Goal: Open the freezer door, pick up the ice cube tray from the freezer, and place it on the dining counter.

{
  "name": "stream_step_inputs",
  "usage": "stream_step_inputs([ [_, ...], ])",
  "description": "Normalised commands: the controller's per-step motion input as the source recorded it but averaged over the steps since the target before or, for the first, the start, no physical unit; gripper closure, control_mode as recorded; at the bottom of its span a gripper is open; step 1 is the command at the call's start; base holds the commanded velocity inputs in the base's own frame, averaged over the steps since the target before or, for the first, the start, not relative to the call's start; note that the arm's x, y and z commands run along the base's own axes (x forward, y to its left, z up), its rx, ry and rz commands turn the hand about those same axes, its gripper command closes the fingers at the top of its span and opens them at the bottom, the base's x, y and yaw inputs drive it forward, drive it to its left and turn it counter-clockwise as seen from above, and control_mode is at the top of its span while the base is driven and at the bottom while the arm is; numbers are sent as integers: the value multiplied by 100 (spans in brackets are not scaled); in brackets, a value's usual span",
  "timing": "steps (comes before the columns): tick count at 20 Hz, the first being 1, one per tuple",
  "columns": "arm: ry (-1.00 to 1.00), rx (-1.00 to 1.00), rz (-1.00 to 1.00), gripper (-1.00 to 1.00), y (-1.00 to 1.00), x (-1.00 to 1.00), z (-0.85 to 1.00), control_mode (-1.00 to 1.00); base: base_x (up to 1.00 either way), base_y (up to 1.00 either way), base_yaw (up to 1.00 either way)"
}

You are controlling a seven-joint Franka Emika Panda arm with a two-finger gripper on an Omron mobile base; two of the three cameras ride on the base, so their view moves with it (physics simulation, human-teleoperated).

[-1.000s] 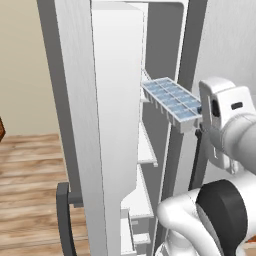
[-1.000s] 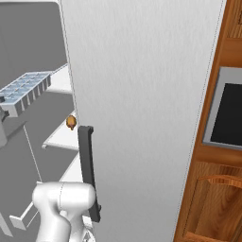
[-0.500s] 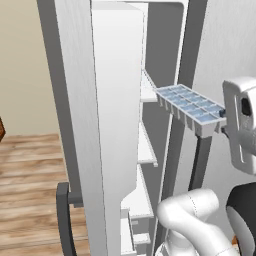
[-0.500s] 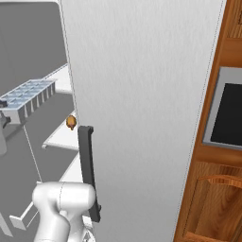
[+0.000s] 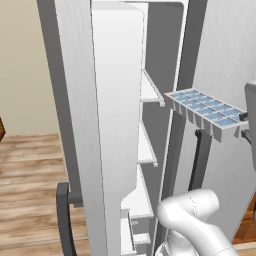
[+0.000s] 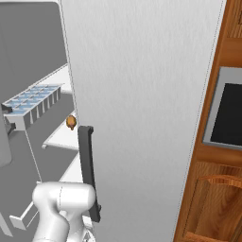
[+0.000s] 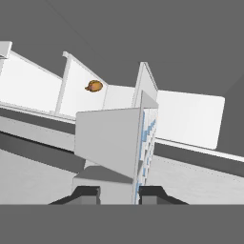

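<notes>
The ice cube tray (image 5: pixel 205 112), whitish with two rows of pale blue cells, hangs level in the air in front of the open freezer (image 5: pixel 150 95). My gripper (image 5: pixel 246 125) is shut on its near end at the right edge of the left base view. From the right base view the ice cube tray (image 6: pixel 33 101) sits left of the shut plain door. In the hand view the ice cube tray (image 7: pixel 114 143) stands edge-on between the fingertips (image 7: pixel 86 193) of my gripper (image 7: pixel 119 194). The freezer door (image 5: pixel 80 125) is swung wide open to the left. The dining counter is out of view.
The plain silver fridge door (image 6: pixel 142 118) with its dark handle (image 6: pixel 87 170) is shut right beside the tray. A small brown item (image 6: pixel 71 122) lies on a white freezer shelf (image 6: pixel 61 134). Wooden cabinets and a dark appliance (image 6: pixel 229 113) stand to the right. Wood floor (image 5: pixel 30 170) lies left.
The gripper has carried the tray out of the freezer and to the right, farther from the shelves. The door has not moved.
</notes>
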Motion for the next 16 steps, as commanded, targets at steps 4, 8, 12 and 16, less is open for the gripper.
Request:
stream_step_inputs([
  [4, 0, 0, 0, 100, 0, -14, 0, -100, 0, 0, 0],
  [8, 0, 0, 0, 100, 0, -9, 0, -100, 0, 0, 0],
  [12, 0, 0, 0, 100, 0, -10, 0, 100, -6, 0, 0],
  [16, 0, 0, 0, 100, 0, 0, 0, 100, -53, -26, 0],
])
